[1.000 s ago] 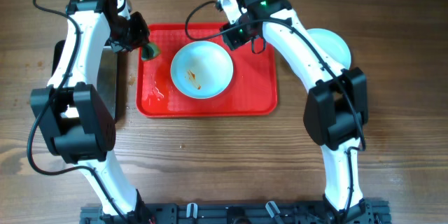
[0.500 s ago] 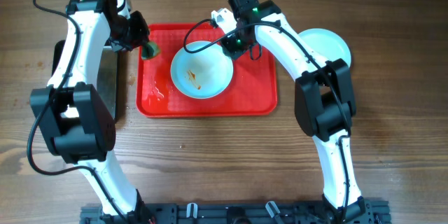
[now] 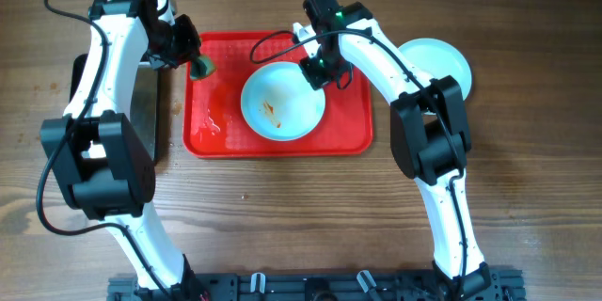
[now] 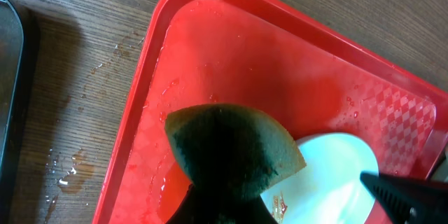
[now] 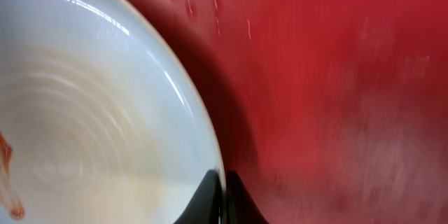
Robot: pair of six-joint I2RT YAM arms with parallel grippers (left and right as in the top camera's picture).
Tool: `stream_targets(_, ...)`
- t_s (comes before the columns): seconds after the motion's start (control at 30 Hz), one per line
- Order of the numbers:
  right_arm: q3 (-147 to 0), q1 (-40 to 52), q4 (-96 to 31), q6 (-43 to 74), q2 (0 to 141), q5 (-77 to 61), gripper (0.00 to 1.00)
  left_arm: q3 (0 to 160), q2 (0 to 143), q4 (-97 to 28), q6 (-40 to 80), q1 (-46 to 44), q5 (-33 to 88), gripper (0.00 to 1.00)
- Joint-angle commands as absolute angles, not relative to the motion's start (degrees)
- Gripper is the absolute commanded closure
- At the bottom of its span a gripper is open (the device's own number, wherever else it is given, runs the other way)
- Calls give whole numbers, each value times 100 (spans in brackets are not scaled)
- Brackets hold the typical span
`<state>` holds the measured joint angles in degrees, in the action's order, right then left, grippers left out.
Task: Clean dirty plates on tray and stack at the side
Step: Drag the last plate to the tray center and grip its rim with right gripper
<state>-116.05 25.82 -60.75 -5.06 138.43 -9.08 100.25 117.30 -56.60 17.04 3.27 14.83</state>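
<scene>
One tray (image 3: 350,122) at the middle of the counter (image 3: 282,207): red plastic, flat, rectangular, round-cornered, low-rimmed, glossy with wet patches.

Two plates in sight. One dirty plate (image 3: 283,103) on the tray, right of centre: round, smooth, pale mint at the rim, whitish inside with faint concentric rings, streaked with orange-brown sauce. One clean plate (image 3: 450,56) off the tray on the wooden counter to the right, partly hidden under the right arm; single or stacked, cannot tell.

One black glossy pan (image 3: 158,127) just left of the tray, mostly under the left arm.

Left tool (image 3: 193,63): closed on one sponge (image 3: 200,67), dark green and rough with a yellowish edge, over the tray's far left corner.

Right tool (image 3: 318,73): black fingertips nearly together, pinching the dirty plate's rim at its far right side.

Water drops (image 4: 70,175) on the wood grain beside the tray.
</scene>
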Motion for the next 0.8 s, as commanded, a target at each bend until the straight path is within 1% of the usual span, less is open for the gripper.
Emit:
stream_targets(0.0, -11926, 2587, -6659, 749, 13699, -1225, 96, 10114, 11701, -5645, 1695, 301, 1490, 96)
stream_targets(0.1, -11900, 2598, -6571, 2189, 13716, -1463, 96, 10114, 11701, -5647, 1695, 298, 1490, 96)
stream_targets(0.17, -11786, 2663, -6014, 2910, 13793, -1461, 96, 10114, 11701, -5653, 1695, 294, 1492, 96)
stream_targets(0.3, -11520, 2757, -5522, 3365, 14003, -1422, 96, 10114, 11701, -5756, 1695, 294, 1490, 96)
stream_targets(0.37, -11504, 2757, -5411, 3363, 14027, -1507, 79, 10114, 11701, -5754, 1695, 294, 1490, 96)
stream_targets(0.4, -11504, 2759, -5374, 3382, 14027, -1514, 77, 10114, 11701, -5754, 1695, 287, 1492, 96)
stream_targets(0.47, -11498, 2775, -5382, 3461, 14027, -1549, 76, 10114, 11701, -5749, 1695, 233, 1490, 96)
stream_targets(0.5, -11498, 2790, -5387, 3465, 14027, -1551, 76, 10114, 11703, -5749, 1693, 191, 1490, 96)
stream_targets(0.53, -11469, 2810, -5402, 3470, 14027, -1549, 80, 10114, 11703, -5745, 1691, 132, 1487, 96)
stream_targets(0.57, -11437, 2845, -5404, 3472, 14027, -1549, 87, 10114, 11703, -5712, 1671, 78, 1481, 96)
stream_targets(0.63, -11389, 2871, -5332, 3470, 14027, -1546, 94, 10114, 11708, -5618, 1671, -14, 1293, 96)
stream_targets(0.7, -11389, 2871, -5293, 3470, 14027, -1544, 96, 10114, 11719, -5579, 1653, -56, 1271, 96)
stream_targets(0.77, -11389, 2871, -5290, 3468, 14027, -1544, 96, 10112, 11775, -5507, 1284, -93, 1275, 96)
